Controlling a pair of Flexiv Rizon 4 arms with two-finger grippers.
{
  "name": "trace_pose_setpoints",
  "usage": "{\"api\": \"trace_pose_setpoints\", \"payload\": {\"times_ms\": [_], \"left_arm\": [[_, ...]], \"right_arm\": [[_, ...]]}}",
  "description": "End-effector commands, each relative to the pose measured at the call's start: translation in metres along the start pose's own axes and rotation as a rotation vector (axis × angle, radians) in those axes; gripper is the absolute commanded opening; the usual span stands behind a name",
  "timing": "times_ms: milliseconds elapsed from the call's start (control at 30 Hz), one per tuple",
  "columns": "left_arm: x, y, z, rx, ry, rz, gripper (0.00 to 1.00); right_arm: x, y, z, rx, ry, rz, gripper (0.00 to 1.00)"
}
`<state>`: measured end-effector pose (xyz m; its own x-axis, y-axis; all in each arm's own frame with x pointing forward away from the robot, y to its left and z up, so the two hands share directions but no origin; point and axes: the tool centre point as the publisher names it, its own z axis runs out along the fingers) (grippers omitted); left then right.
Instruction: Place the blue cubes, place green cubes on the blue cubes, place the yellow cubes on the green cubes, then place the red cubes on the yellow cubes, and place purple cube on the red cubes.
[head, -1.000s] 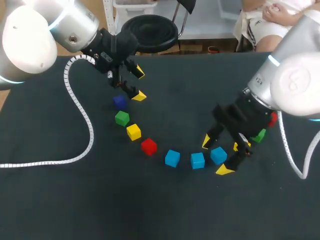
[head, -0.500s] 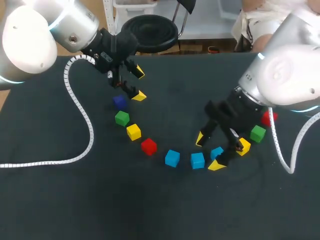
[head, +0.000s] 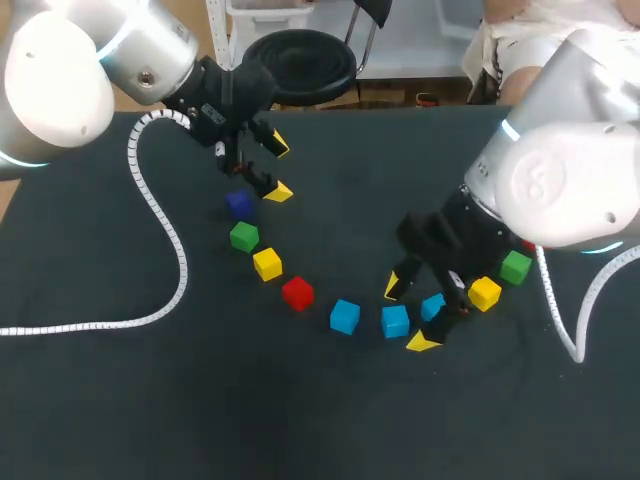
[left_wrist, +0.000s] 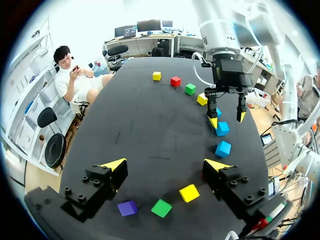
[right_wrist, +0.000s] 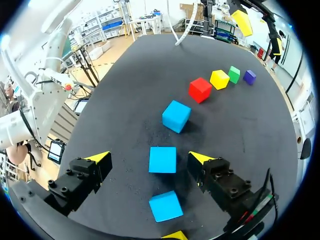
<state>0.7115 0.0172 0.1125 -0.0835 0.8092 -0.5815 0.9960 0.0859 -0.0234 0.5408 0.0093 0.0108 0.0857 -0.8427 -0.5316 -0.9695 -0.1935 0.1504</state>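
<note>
**Surface** (head: 120, 400): dark. It carries a curved row of single cubes, none stacked.

**Left tool** (left_wrist: 165, 164): released, with its fingers wide apart and nothing between them. It hangs over one end of the row.
- Purple cube (left_wrist: 127, 208), green cube (left_wrist: 161, 208) and yellow cube (left_wrist: 189, 193) lie in a line close under this tool. All three are apart from both fingers.
- Red cube (head: 297, 293) is next along the row, past the yellow cube, on the side toward the right tool.

**Right tool** (right_wrist: 150, 157): released and low over the surface, straddling the row of blue cubes.
- Middle blue cube (right_wrist: 163, 159) lies between the fingers, nearer one of them. A gap shows on each side, so neither finger touches it.
- Far blue cube (right_wrist: 176, 116) lies just ahead of the fingertips, turned at an angle to the middle one.
- Near blue cube (right_wrist: 165, 205) lies behind the fingertips, under the tool's body.

**Beside the right tool, on the side away from the left tool:**
- Second yellow cube (head: 484, 293) lies nearest.
- Second green cube (head: 516, 267) comes next.
- Second red cube (left_wrist: 175, 81) and third yellow cube (left_wrist: 157, 76) lie farther along in the left wrist view.

**White coiled cable** (head: 160, 220): it trails from the left arm across the surface, well apart from the cubes.
</note>
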Motion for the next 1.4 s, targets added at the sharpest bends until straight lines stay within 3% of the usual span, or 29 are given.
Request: {"api": "trace_pose_setpoints", "payload": {"times_ms": [33,1267,1300,1367,1400], "left_arm": [[-0.001,0.002,0.0,0.003,0.004,-0.001,1.0],[-0.001,0.002,0.0,0.003,0.004,-0.001,1.0],[-0.001,0.002,0.0,0.003,0.004,-0.001,1.0],[-0.001,0.002,0.0,0.003,0.004,-0.001,1.0],[-0.001,0.002,0.0,0.003,0.004,-0.001,1.0]], "right_arm": [[0.003,0.0,-0.001,0.003,0.0,0.002,1.0],[0.003,-0.016,0.011,-0.015,-0.001,-0.005,1.0],[0.003,-0.016,0.011,-0.014,0.0,-0.004,0.91],[0.004,-0.017,0.012,-0.013,0.001,0.0,0.84],[0.003,-0.017,0.012,-0.012,0.002,0.001,0.75]]}}
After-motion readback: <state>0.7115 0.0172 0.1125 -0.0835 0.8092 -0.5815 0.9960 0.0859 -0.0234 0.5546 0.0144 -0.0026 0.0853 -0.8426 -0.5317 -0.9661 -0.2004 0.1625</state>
